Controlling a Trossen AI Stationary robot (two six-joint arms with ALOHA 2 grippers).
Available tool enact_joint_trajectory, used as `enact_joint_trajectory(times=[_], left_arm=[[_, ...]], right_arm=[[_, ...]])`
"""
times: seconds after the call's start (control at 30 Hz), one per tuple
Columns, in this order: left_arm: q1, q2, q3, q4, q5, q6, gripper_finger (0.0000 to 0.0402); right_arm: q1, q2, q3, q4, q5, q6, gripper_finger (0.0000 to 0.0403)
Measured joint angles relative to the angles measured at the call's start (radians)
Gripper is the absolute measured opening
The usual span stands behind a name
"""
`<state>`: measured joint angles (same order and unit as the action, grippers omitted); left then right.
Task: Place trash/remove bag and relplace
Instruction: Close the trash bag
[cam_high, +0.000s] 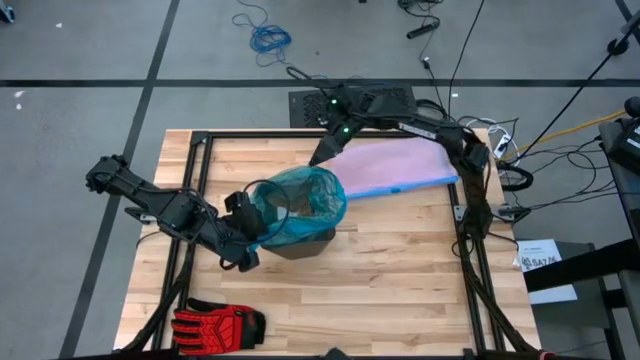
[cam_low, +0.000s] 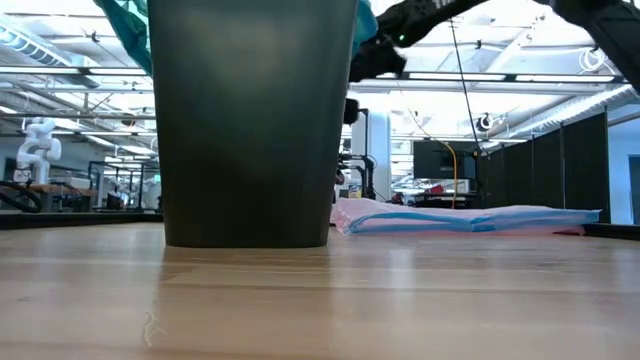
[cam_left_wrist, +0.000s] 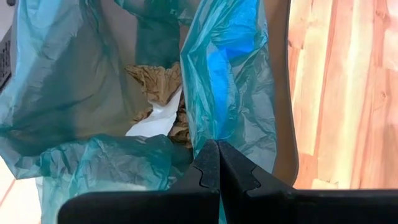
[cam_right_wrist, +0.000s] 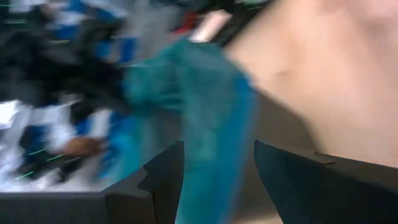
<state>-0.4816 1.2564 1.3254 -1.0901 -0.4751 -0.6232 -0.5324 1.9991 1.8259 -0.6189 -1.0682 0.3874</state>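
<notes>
Robot arms: two are counted, one at each side of the table (cam_high: 400, 250).
Grippers: two are counted, the left gripper (cam_high: 252, 218) and the right gripper (cam_high: 322, 150).
Bins: one dark bin (cam_low: 255, 120) is counted.
Teal bags: one teal-green bag (cam_high: 300, 200) is counted.
Lilac bags: one lilac bag (cam_high: 395, 165) is counted.
Gloves: one red-and-black glove (cam_high: 215, 323) is counted.
Trash: tan shreds (cam_left_wrist: 155, 84) and one white wad (cam_left_wrist: 155, 121) are seen inside the bag; an exact count cannot be made.

Trash (cam_left_wrist: 163, 102) in bag (cam_high: 300, 203); glove (cam_high: 218, 322) at table's (cam_high: 400, 280) near-left corner.
</notes>
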Motion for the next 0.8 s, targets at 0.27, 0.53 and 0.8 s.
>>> enact_joint_trajectory(times=[0.27, 0.53, 0.8], left_arm=[[0.000, 0.000, 0.000, -0.014, 0.000, 0.001, 0.0000], [0.000, 0.000, 0.000, -0.017, 0.000, -0.001, 0.0000], [0.000, 0.000, 0.000, -0.019, 0.000, -0.016, 0.0000]], right_arm=[[0.094, 0.009, 0.000, 0.121, -0.111, 0.073, 0.0174], [0.172, -0.034, 0.000, 0.116, 0.034, -0.047, 0.0037], [0.298, -0.212, 0.001, -0.019, 0.402, -0.373, 0.0010]])
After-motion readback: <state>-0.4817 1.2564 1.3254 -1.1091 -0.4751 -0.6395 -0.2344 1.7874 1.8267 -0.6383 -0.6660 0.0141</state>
